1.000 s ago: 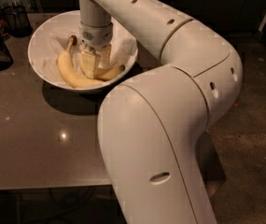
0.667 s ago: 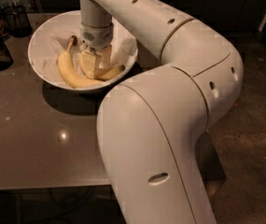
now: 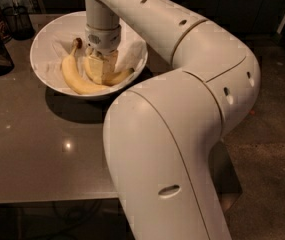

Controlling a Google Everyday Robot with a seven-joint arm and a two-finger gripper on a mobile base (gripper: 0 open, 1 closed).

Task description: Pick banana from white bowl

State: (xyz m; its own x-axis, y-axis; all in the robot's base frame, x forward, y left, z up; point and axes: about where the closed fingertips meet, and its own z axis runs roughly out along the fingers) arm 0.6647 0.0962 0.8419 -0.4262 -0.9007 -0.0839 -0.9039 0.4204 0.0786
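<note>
Gripper [image 3: 102,64] down inside white bowl [image 3: 42,39], over banana [image 3: 118,77]. Its grip state: cannot tell. A thicker banana [image 3: 79,81] lies alongside.

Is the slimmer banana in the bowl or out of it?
In. The banana lies on the paper inside the white bowl, with the gripper right over it.

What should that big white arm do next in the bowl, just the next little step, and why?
Probably a small lift straight up, once its hold is sure. The gripper is down inside the wide white bowl, right on the slimmer curved yellow banana, with the thicker yellow banana lying close beside it; rising straight should leave that one undisturbed.
</note>
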